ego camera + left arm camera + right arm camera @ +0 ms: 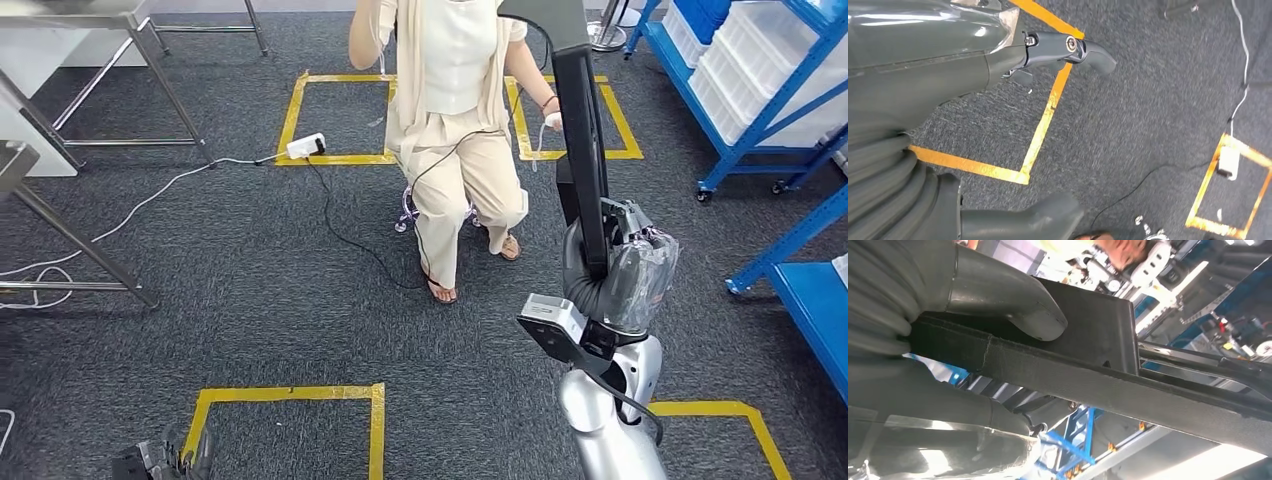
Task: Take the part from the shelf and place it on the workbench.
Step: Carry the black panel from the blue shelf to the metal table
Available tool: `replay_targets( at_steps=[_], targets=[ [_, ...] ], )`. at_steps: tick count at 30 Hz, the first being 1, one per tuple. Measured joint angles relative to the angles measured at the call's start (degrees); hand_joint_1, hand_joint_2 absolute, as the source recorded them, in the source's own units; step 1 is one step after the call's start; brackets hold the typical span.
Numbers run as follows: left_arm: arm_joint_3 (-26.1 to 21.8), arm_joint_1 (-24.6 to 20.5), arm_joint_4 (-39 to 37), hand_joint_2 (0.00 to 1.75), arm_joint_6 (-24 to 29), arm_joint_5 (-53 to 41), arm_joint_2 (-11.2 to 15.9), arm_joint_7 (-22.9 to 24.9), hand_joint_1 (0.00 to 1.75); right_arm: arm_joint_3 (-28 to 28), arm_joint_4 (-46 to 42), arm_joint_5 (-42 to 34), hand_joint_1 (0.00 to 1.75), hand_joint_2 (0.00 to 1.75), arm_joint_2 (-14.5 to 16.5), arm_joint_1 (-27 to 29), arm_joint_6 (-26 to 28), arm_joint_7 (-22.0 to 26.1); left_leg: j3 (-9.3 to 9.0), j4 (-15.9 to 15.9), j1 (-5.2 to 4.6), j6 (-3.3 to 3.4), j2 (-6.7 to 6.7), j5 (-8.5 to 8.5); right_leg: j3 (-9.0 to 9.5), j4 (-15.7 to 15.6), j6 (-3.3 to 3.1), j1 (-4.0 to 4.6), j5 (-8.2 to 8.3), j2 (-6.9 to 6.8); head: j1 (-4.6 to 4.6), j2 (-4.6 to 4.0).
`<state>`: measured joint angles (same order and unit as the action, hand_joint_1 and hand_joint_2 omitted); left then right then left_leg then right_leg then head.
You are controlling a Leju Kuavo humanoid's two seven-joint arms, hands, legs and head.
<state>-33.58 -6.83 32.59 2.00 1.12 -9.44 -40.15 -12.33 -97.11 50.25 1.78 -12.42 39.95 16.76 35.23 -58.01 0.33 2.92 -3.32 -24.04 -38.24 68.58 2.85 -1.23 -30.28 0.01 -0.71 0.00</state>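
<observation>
We stood in a workshop or test lab: grey carpet floor [250,270] marked with yellow tape squares [290,395], blue storage shelving [760,110] holding white bins [745,50], and steel-legged workbenches [90,70].

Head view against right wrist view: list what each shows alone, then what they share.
Head view alone: a seated person, yellow tape squares on grey carpet, a white power strip, and the left hand low at the edge. Right wrist view alone: the thumb pressed onto the part's face. Both: the right hand holding the long black part, and blue shelving.
</observation>
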Motion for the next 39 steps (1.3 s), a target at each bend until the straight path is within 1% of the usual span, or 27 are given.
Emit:
replay_targets(
  at_steps=[1, 2, 4, 6, 8, 10, 12, 13, 14, 15, 17, 18, 19, 21, 22, 24, 26, 27, 28, 29, 31, 32, 33, 34, 36, 38, 39],
  targets=[
    [-0.04, -0.02, 0.01, 1.75, 0.07, 0.02, 0.01, 0.0, 0.0, -0.02, 0.16, -0.01, 1.75, 1.75, 0.01, -0.18, 0.0, -0.01, 0.1, -0.29, 0.03, -0.3, -0.55, -0.14, 1.77, -3.97, 0.5, -0.32, 1.51, 0.7, -0.03, 0.0],
    [-0.1, -0.03, 0.01, 1.75, 0.16, 0.05, 0.02, -0.01, 0.0, -0.07, 0.29, -0.03, 1.75, 1.75, 0.04, -0.38, 0.0, -0.02, 0.29, -0.6, 0.02, -0.66, -1.06, -0.3, 3.22, -7.05, 0.61, -0.54, 2.64, 1.28, -0.01, 0.0],
    [-0.31, 0.04, 0.02, 1.75, 0.29, 0.13, 0.03, -0.01, 0.0, -0.29, 0.63, -0.13, 1.75, 1.75, 0.08, -0.78, 0.0, -0.12, 0.75, -0.92, 0.02, -1.4, -1.79, -0.36, 4.35, -9.42, -0.08, -0.46, 3.28, 1.82, 0.06, 0.0],
    [-0.64, 0.29, 0.02, 1.75, 0.31, 0.21, 0.03, 0.0, 0.0, -0.65, 0.98, -0.23, 1.75, 1.75, 0.16, -1.3, 0.0, -0.22, 1.02, -0.96, 0.28, -1.92, -1.98, -0.35, 4.46, -9.55, -1.04, -0.34, 3.52, 1.19, 0.12, 0.0],
    [-0.87, 0.44, 0.02, 1.75, 0.31, 0.29, 0.03, 0.0, 0.0, -0.93, 1.26, -0.27, 1.75, 1.75, 0.37, -1.92, 0.0, -0.23, 1.99, -3.08, 0.37, -2.36, -0.2, -1.75, 4.6, -9.7, -1.83, -0.46, 3.65, 0.54, 0.38, -0.01],
    [-0.93, 0.39, 0.02, 1.75, 0.31, 0.32, 0.03, 0.0, 0.0, -1.0, 1.46, -0.31, 1.75, 1.75, 0.54, -2.2, 0.0, -0.23, 5.07, -9.55, 0.36, -2.76, 2.12, -5.11, 4.68, -9.73, -2.4, -0.23, 3.54, -0.27, 0.69, -0.01],
    [-1.05, 0.5, 0.02, 1.75, 0.32, 0.32, 0.02, 0.0, 0.0, -1.08, 1.78, -0.44, 1.75, 1.75, 0.56, -2.27, 0.0, -0.23, 8.53, -16.28, 0.4, -2.95, 2.85, -7.57, 4.7, -9.72, -2.66, 0.13, 3.39, -1.24, 0.73, -0.01],
    [-1.13, 0.64, 0.02, 1.75, 0.34, 0.33, 0.01, 0.0, 0.0, -1.19, 2.02, -0.59, 1.75, 1.75, 0.56, -2.39, 0.0, -0.23, 9.14, -17.3, 0.4, -2.9, 2.98, -7.42, 4.72, -9.72, -2.75, 0.27, 3.32, -1.7, 0.75, 0.0],
    [-1.21, 0.75, 0.03, 1.75, 0.38, 0.36, 0.0, 0.0, 0.0, -1.33, 2.26, -0.79, 1.75, 1.75, 0.56, -2.61, 0.0, -0.22, 8.51, -15.95, 0.38, -2.73, 3.09, -6.25, 4.78, -9.72, -2.8, 0.38, 3.27, -2.1, 0.75, 0.0],
    [-1.32, 0.83, 0.05, 1.75, 0.42, 0.4, 0.01, 0.0, 0.0, -1.52, 2.52, -1.04, 1.75, 1.75, 0.56, -2.95, 0.0, -0.19, 6.81, -12.65, 0.32, -2.43, 3.41, -4.41, 4.89, -9.72, -2.84, 0.5, 3.2, -2.51, 0.75, 0.0],
    [-1.54, 0.83, 0.19, 1.75, 0.46, 0.5, 0.01, -0.01, 0.0, -1.86, 3.05, -1.48, 1.75, 1.75, 0.58, -3.82, 0.0, -0.08, 2.74, -4.91, -0.22, -1.56, 5.27, -1.64, 5.09, -9.74, -2.84, 0.81, 3.05, -3.23, 0.72, 0.0],
    [-1.61, 0.81, 0.28, 1.75, 0.44, 0.52, 0.01, -0.01, 0.0, -2.0, 3.31, -1.63, 1.75, 1.75, 0.6, -4.21, 0.0, -0.02, 1.51, -2.5, -0.54, -1.19, 5.93, -1.07, 5.14, -9.75, -2.75, 0.96, 2.96, -3.58, 0.73, 0.0],
    [-1.67, 0.81, 0.38, 1.75, 0.43, 0.51, 0.0, -0.01, 0.0, -2.11, 3.57, -1.71, 1.75, 1.75, 0.62, -4.49, 0.0, 0.02, 1.06, -1.46, -0.85, -0.93, 6.25, -1.08, 5.18, -9.8, -2.6, 1.07, 2.86, -3.95, 0.74, 0.0],
    [-1.87, 0.84, 0.55, 1.75, 0.42, 0.5, 0.0, -0.01, 0.0, -2.27, 4.03, -1.78, 1.75, 1.75, 0.67, -4.81, 0.0, 0.06, 0.94, -1.05, -0.94, -0.49, 5.22, -0.9, 5.34, -9.94, -2.2, 1.23, 2.68, -4.67, 0.78, 0.0],
    [-2.02, 0.86, 0.62, 1.75, 0.42, 0.49, -0.04, -0.01, 0.0, -2.33, 4.21, -1.77, 1.75, 1.75, 0.69, -4.95, 0.0, 0.06, 0.63, -0.61, -0.81, -0.25, 4.74, -0.67, 5.31, -9.66, -1.99, 1.22, 2.43, -4.44, 0.75, -0.01],
    [-2.25, 0.76, 0.7, 1.75, 0.37, 0.42, -0.12, -0.01, 0.0, -2.38, 4.48, -1.71, 1.75, 1.75, 0.72, -5.3, 0.0, 0.05, -0.05, 0.26, -0.34, 0.3, 3.81, -0.11, 3.83, -6.16, -1.97, 1.24, 0.67, -2.59, 0.66, -0.01],
    [-2.31, 0.59, 0.7, 1.75, 0.32, 0.33, -0.16, -0.01, 0.0, -2.42, 4.78, -1.67, 1.75, 1.75, 0.61, -5.44, 0.0, -0.01, -0.14, 0.4, -0.18, 0.5, 2.77, 0.03, 0.18, 1.31, -2.21, 0.95, -2.24, -0.81, 0.53, 0.0],
    [-2.36, 0.57, 0.7, 1.75, 0.31, 0.32, -0.16, -0.01, 0.0, -2.42, 4.98, -1.67, 1.75, 1.75, 0.55, -5.42, 0.0, -0.05, -0.12, 0.39, -0.17, 0.5, 2.13, 0.02, -1.55, 4.47, -2.11, 0.81, -3.14, -0.56, 0.45, -0.01],
    [-2.43, 0.6, 0.7, 1.75, 0.31, 0.33, -0.17, -0.01, 0.0, -2.43, 5.18, -1.68, 1.75, 1.75, 0.5, -5.4, 0.0, -0.11, -0.11, 0.36, -0.15, 0.48, 1.51, 0.0, -2.55, 5.98, -1.79, 0.63, -3.28, -0.47, 0.46, 0.0],
    [-2.49, 0.66, 0.7, 1.75, 0.31, 0.33, -0.18, 0.0, 0.0, -2.43, 5.36, -1.68, 1.75, 1.75, 0.49, -5.43, 0.0, -0.15, -0.13, 0.31, -0.11, 0.42, 0.88, -0.03, -2.39, 5.08, -1.26, 0.45, -2.43, -0.42, 0.45, 0.0],
    [-2.6, 0.7, 0.7, 1.75, 0.27, 0.34, -0.21, 0.0, 0.0, -2.46, 5.61, -1.68, 1.75, 1.75, 0.49, -5.72, 0.0, -0.19, -0.17, 0.0, 0.07, 0.04, -0.34, -0.25, 0.66, -2.26, 0.02, -0.17, 0.97, 0.27, 0.43, 0.0],
    [-2.63, 0.71, 0.7, 1.75, 0.26, 0.34, -0.21, 0.0, 0.0, -2.49, 5.72, -1.68, 1.75, 1.75, 0.51, -5.96, 0.0, -0.2, -0.06, -0.31, 0.05, -0.32, -0.9, -0.46, 2.43, -5.99, 0.34, -0.37, 2.44, 0.8, 0.36, 0.0],
    [-2.68, 0.74, 0.71, 1.75, 0.25, 0.34, -0.22, -0.01, 0.0, -2.54, 5.82, -1.69, 1.75, 1.75, 0.54, -6.21, 0.0, -0.22, 0.09, -0.58, 0.01, -0.69, -1.34, -0.62, 3.64, -8.54, 0.35, -0.52, 3.38, 1.22, 0.34, 0.0],
    [-2.74, 0.8, 0.72, 1.75, 0.25, 0.34, -0.22, -0.01, 0.0, -2.62, 5.94, -1.7, 1.75, 1.75, 0.56, -6.41, 0.0, -0.25, 0.27, -0.75, -0.01, -1.03, -1.66, -0.7, 4.19, -9.65, 0.11, -0.5, 3.73, 1.47, 0.32, 0.0],
    [-2.94, 1.02, 0.73, 1.75, 0.25, 0.34, -0.24, -0.01, 0.0, -2.81, 6.17, -1.72, 1.75, 1.75, 0.6, -6.61, 0.0, -0.31, 0.49, -0.78, 0.13, -1.52, -2.02, -0.66, 4.28, -9.67, -0.66, -0.33, 3.87, 0.93, 0.34, 0.0],
    [-3.1, 1.14, 0.74, 1.75, 0.25, 0.34, -0.27, -0.01, 0.0, -3.04, 6.34, -1.73, 1.75, 1.75, 0.62, -6.86, 0.0, -0.34, 1.04, -2.03, 0.24, -2.03, -0.5, -1.53, 4.4, -9.78, -1.29, -0.43, 3.96, 0.38, 0.53, 0.0],
    [-3.15, 1.08, 0.74, 1.75, 0.24, 0.33, -0.27, -0.02, 0.0, -3.14, 6.38, -1.74, 1.75, 1.75, 0.63, -6.99, 0.0, -0.34, 1.94, -4.04, 0.28, -2.28, 0.68, -2.71, 4.47, -9.85, -1.63, -0.5, 3.98, 0.06, 0.71, 0.0]
  ],
)
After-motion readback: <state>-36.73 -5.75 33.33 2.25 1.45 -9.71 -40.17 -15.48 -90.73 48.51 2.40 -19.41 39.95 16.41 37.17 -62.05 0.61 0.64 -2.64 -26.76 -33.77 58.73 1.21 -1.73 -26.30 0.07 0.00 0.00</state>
